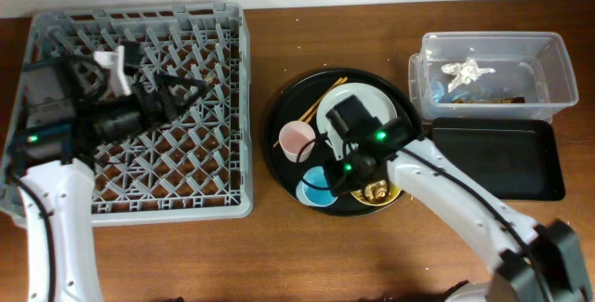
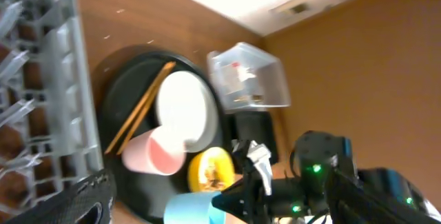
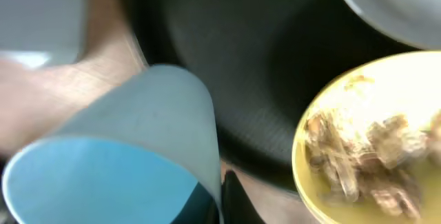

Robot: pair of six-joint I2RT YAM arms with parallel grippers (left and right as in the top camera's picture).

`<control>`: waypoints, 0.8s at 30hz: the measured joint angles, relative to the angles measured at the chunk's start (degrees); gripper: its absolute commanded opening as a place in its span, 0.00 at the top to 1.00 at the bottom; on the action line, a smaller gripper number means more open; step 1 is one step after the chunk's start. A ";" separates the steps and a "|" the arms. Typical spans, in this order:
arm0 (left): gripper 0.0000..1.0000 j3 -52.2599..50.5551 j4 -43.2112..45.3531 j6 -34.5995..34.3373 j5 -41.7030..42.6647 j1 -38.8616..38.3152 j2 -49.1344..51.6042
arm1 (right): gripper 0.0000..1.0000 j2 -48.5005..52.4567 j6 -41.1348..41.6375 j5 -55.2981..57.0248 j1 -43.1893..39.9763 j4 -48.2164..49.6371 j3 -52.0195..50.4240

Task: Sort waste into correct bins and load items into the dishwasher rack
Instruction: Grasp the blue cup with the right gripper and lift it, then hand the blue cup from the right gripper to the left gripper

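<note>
My right gripper [image 1: 327,177] is shut on the wall of the small blue cup [image 1: 314,187], which is tilted at the front of the round black tray; the cup fills the right wrist view [image 3: 138,134] with a finger at its rim [image 3: 219,198]. Beside it stands the yellow bowl [image 1: 379,193] with brownish food scraps [image 3: 372,148]. The pink cup [image 1: 297,140], pale plate [image 1: 372,98] and chopsticks [image 1: 321,98] lie on the same tray. My left gripper [image 1: 200,87] hovers over the grey dishwasher rack [image 1: 223,60], open and empty.
The round black tray [image 1: 284,107] sits at the middle of the table. The clear tub [image 1: 548,70] at the back right holds white tissue [image 1: 465,72] and a gold-brown wrapper [image 1: 507,100]. The shallow black tray [image 1: 502,163] lies in front of it.
</note>
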 measured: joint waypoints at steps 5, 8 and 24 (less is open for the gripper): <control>0.02 0.00 -1.18 0.96 9.07 0.33 0.00 | 0.96 -7.54 -5.77 -5.38 -3.32 -4.83 14.75; 0.11 0.00 -0.42 1.36 16.68 0.20 0.00 | 0.96 -11.04 -10.95 -17.92 -7.13 3.58 19.23; 0.45 0.00 -0.35 1.62 28.65 -13.86 0.11 | 0.92 1.11 -9.44 -53.09 -8.44 28.26 19.47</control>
